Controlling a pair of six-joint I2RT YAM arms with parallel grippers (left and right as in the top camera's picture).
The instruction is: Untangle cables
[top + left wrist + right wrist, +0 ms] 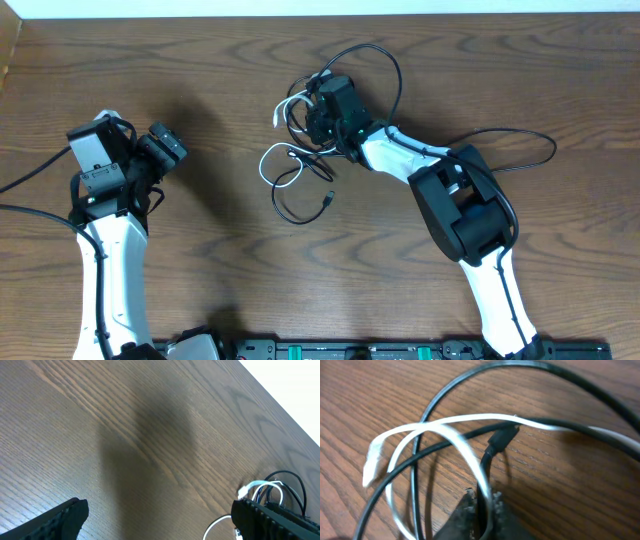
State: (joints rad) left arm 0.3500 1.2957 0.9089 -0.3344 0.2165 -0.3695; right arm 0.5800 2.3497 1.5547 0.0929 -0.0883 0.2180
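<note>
The cables lie in a loose tangle of thin black and white strands (300, 165) at the table's middle back. One black loop (385, 60) arcs behind the right gripper. My right gripper (310, 118) sits in the top of the tangle. In the right wrist view its jaws (482, 507) are shut on a black cable (487, 467) just below its plug end (502, 437), with a white cable (445, 427) looped across it. My left gripper (168, 150) is open and empty, well left of the tangle. Its wrist view shows the spread fingers (160, 520) over bare wood, with white cable (260, 486) at the far right.
A black cable loop sticks out past the right arm on the table's right side. An arm wire (30, 180) trails off at the left edge. The wooden table (220, 260) ends at a white strip along the back.
</note>
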